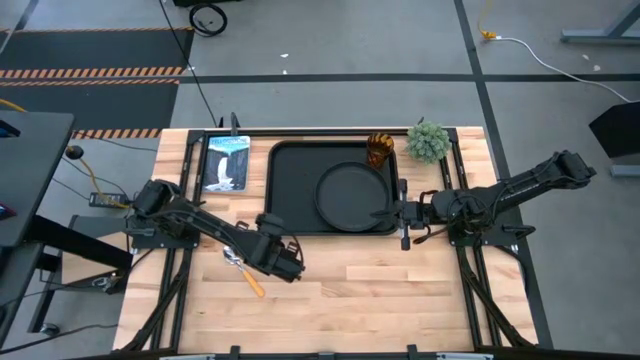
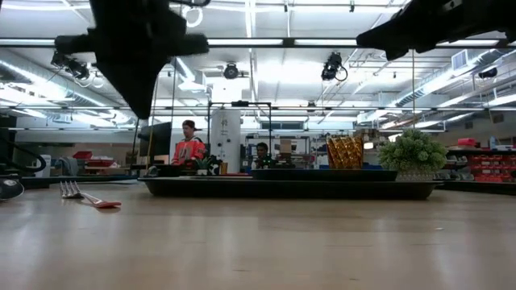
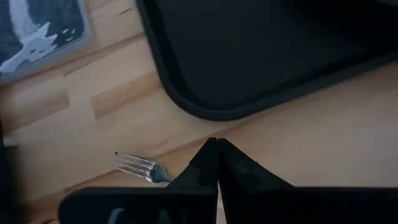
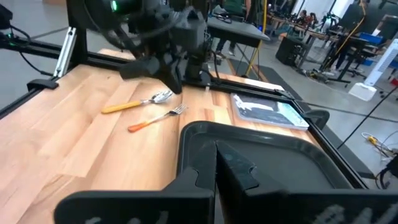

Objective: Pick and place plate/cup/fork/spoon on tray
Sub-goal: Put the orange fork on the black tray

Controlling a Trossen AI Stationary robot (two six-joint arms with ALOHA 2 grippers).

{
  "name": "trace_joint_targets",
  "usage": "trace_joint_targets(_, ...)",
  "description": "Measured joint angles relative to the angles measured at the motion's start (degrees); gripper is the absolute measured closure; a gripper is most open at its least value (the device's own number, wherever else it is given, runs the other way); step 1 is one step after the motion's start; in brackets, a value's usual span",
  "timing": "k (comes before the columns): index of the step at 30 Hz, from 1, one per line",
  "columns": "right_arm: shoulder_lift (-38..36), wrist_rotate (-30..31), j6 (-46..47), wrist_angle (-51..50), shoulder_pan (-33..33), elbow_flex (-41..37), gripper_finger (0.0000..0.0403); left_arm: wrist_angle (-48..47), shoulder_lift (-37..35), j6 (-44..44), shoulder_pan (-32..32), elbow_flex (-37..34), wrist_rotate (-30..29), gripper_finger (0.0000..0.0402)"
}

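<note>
The fork (image 4: 158, 118) is light, stiff, slippery (thin orange handle), so I would pinch mid-handle; my left tool (image 3: 217, 149) hovers near, clenched, grasping nothing.

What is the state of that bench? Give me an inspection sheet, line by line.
Surface: wooden table.
Job's things: plate and cup on the tray; fork and spoon on the table beside the tray.
Clutter: small plant; picture card.
Grippers: left gripper shut, above the fork; right gripper shut, at the tray's edge.
Cables: yellow cable on the floor.
Surroundings: workshop; person in orange far behind.
</note>
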Motion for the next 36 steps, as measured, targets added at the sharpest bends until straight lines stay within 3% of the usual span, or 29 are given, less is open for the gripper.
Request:
trace_joint_targets(8,0.0,-0.6,0.0,0.2,0.0,0.0,0.0394,10.8,-4.4,-7.9,-1.5,-13.0,1.1,0.0398)
trace_joint_targets(15,0.0,-1.0,-0.3,0.7,0.0,0.0,0.0394,13.1,-12.6,-24.0,-6.3,-19.9,2.2,0.0392)
trace_joint_targets(24,0.0,-1.5,-0.2,0.7,0.0,0.0,0.0394,20.3,-12.4,-28.7,-6.9,-20.8,4.0,0.0301)
trace_joint_targets(30,0.0,-4.4,-0.2,0.8,0.0,0.0,0.0394,20.7,-10.5,-28.8,-5.2,-20.8,11.2,0.0232)
trace_joint_targets(36,0.0,-4.5,-0.2,1.0,0.0,0.0,0.0394,22.3,-9.5,-27.1,-3.8,-20.8,13.4,0.0209)
